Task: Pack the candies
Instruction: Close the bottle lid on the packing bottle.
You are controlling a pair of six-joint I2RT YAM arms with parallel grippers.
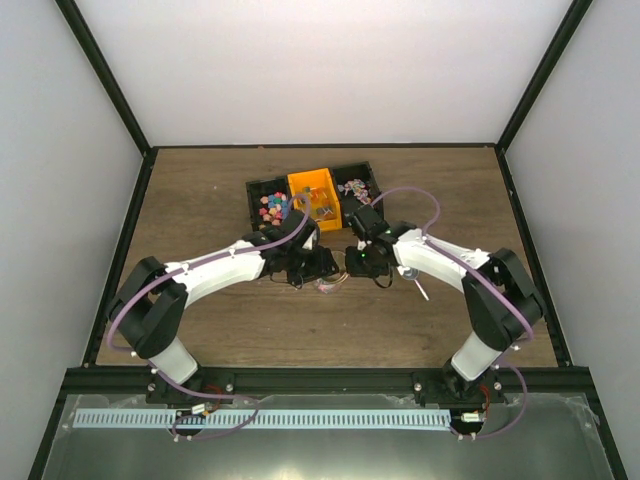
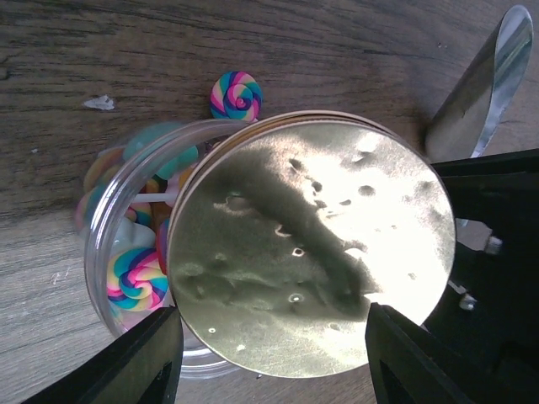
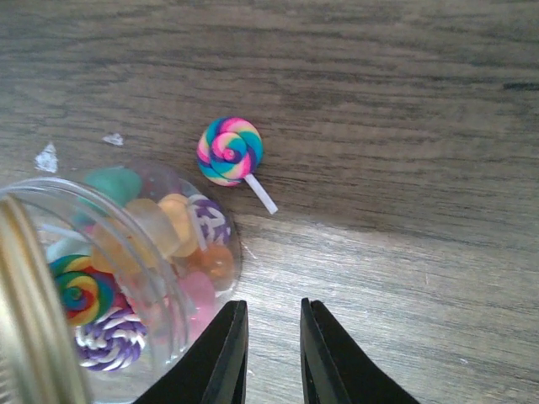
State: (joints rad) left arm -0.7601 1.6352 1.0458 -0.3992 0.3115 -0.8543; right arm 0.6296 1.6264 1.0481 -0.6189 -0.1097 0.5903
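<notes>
A clear round jar (image 2: 108, 220) stands on the table holding swirl lollipop candies (image 2: 135, 279). My left gripper (image 2: 271, 310) is part open over the cream-gold round lid (image 2: 312, 244). The lid rests tilted over the jar's mouth, offset to the right. One loose swirl lollipop (image 2: 237, 94) lies on the wood just beyond the jar, and it also shows in the right wrist view (image 3: 230, 150). My right gripper (image 3: 273, 307) is empty, with its jaws almost together. It hovers just right of the jar (image 3: 221, 252) and the candies (image 3: 84, 296) inside. From above, both grippers (image 1: 312, 265) (image 1: 358, 258) meet at mid table.
A black tray of candies (image 1: 268, 208), an orange bin (image 1: 314, 192) and another black bin (image 1: 355, 187) stand behind the grippers. A shiny metal piece (image 2: 484, 84) sticks up at the right of the jar. Small clear scraps (image 3: 46, 158) lie on the wood.
</notes>
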